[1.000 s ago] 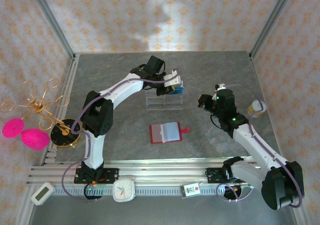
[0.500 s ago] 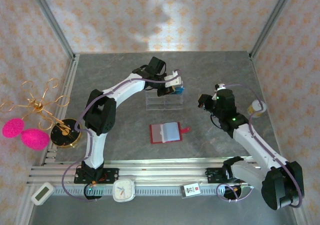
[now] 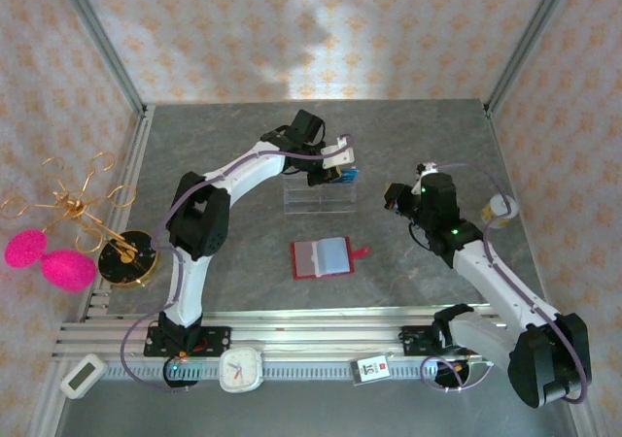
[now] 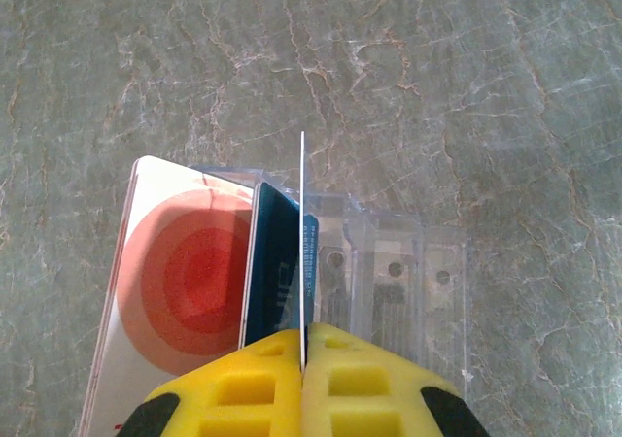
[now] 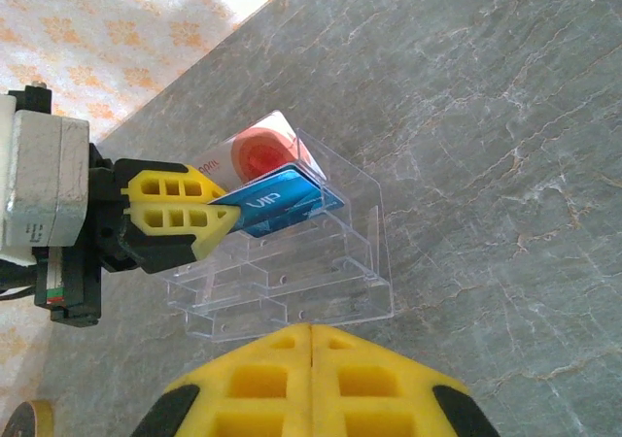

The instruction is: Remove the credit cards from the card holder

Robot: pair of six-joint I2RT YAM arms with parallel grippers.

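Marble-grey table (image 3: 243,136) from above: the left arm reaches out to a clear acrylic stepped rack (image 3: 319,198) near the middle. The left gripper (image 3: 342,172) sits at the rack's top, pinching a blue credit card (image 3: 349,175). The red card holder (image 3: 307,259) lies open flat on the table, nearer the arm bases than the rack and apart from it, its snap tab pointing right. The right gripper (image 3: 393,197) hangs just right of the rack, touching nothing. A gold stand with pink balls (image 3: 58,262) sits at the left edge, and a white clock (image 3: 240,369) on the front rail.

From the left wrist, the left gripper (image 4: 303,338) has its yellow fingers (image 4: 253,379) pressed onto a thin card (image 4: 302,214) seen edge-on, standing upright over the rack (image 4: 408,282). Just left of it stands a second blue card (image 4: 274,272), and beyond that a pale card (image 4: 185,286) with a red round mark.

From the right wrist, the right gripper (image 5: 311,332) has its pads closed against each other with nothing between. Ahead, the left gripper (image 5: 231,218) clamps a blue card (image 5: 282,202) lettered VIP at the rack's (image 5: 292,286) tallest step, with the pale card (image 5: 264,151) standing right behind it. I cannot tell the two blue cards apart here.
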